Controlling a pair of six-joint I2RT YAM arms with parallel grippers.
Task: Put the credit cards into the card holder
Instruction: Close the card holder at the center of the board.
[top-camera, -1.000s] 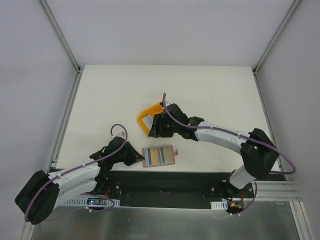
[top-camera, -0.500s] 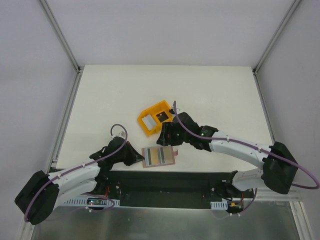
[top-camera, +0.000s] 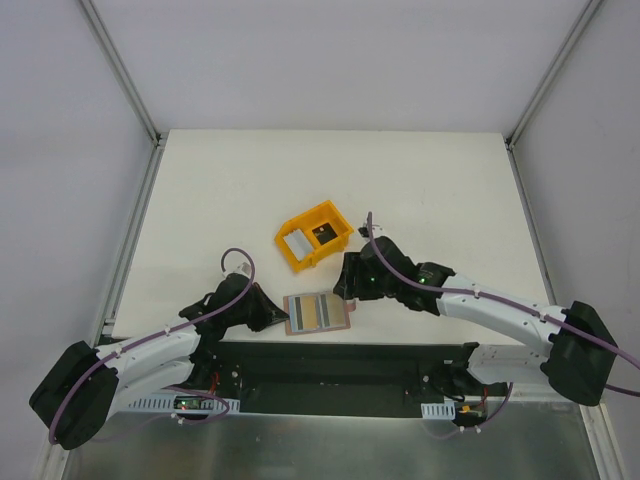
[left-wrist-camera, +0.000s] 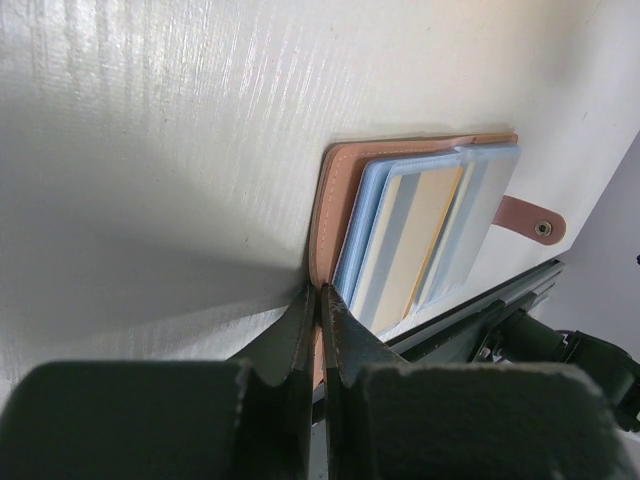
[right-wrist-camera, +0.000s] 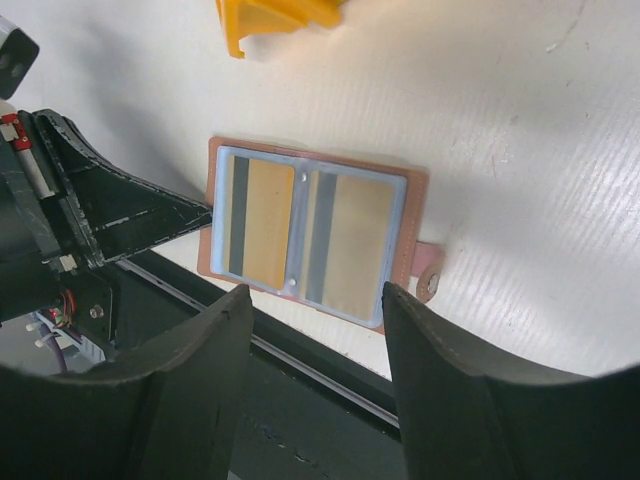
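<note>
The brown card holder (top-camera: 318, 313) lies open near the table's front edge. Two credit cards (right-wrist-camera: 265, 220) with gold faces and grey stripes sit in its clear sleeves. My left gripper (left-wrist-camera: 320, 300) is shut on the holder's left leather edge (left-wrist-camera: 335, 200), and its tab clasp (left-wrist-camera: 530, 220) points right. My right gripper (right-wrist-camera: 315, 290) hangs open and empty just above the card holder (right-wrist-camera: 415, 250), over its right side (top-camera: 343, 288). Another pale credit card (top-camera: 297, 243) lies inside the yellow bin.
The yellow plastic bin (top-camera: 340, 232) stands behind the holder, mid-table, with a small dark item (top-camera: 322, 232) in it. The black front rail (top-camera: 340, 360) runs right below the holder. White walls enclose the table on three sides.
My right arm has pulled back from the yellow bin and swung toward the near edge, now over the card holder's right side. The left gripper and the holder stayed put.
</note>
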